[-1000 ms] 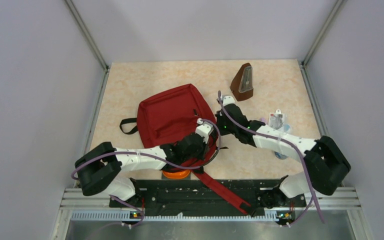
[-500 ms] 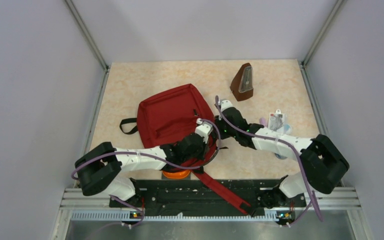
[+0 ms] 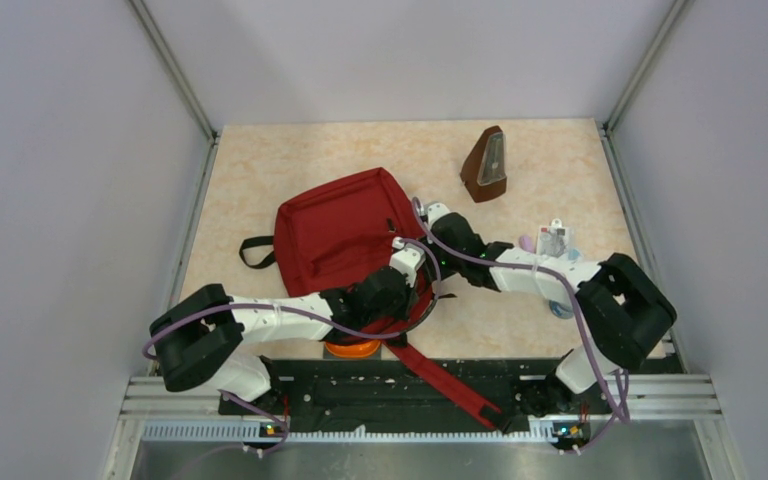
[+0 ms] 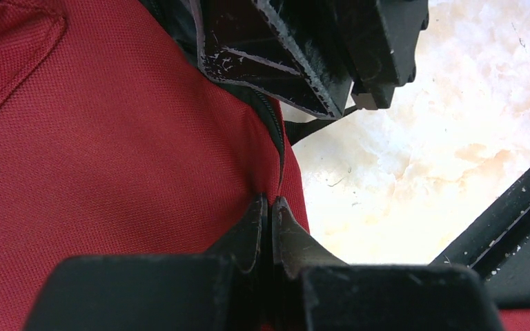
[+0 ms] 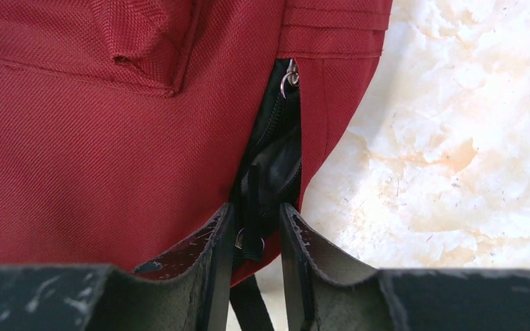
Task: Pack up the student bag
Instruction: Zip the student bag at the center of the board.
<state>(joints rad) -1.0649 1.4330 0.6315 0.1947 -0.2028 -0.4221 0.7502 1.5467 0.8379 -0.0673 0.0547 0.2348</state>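
Left gripper (image 4: 269,207): closed tight. Both tips are pressed together on a fold of red fabric at the side edge of the student bag (image 4: 110,152), at the seam where the zipper (image 5: 276,152) runs.

Right gripper (image 5: 255,233): it sits just ahead of my left tips, at the same edge. Its jaws are part open, and the black zipper band lies in that gap, not yet clamped. A small metal piece sits between the fingers (image 5: 215,252).

Contents: ahead of my right fingertips the zipper is parted in a short dark slit that ends at a silver ring pull (image 5: 290,79). Only black shows inside the slit. I cannot tell what the bag holds.

Orientation: the bag lies flat on the table (image 3: 290,160), to the left of both grippers. Its body is nearly square and turned a little, so I can name no long axis. A black loop (image 3: 255,252) sticks out on the side away from the grippers. The long red strap (image 3: 445,385) trails from the corner by my left gripper back toward my bases.

Further out:
- A brown pyramid-shaped metronome (image 3: 485,165) stands upright beyond my right gripper, apart from the bag.
- A clear packet (image 3: 555,243) lies to the right, beside my right forearm. Its contents are too small to read.
- An orange object (image 3: 352,349) shows under my left forearm, mostly hidden.
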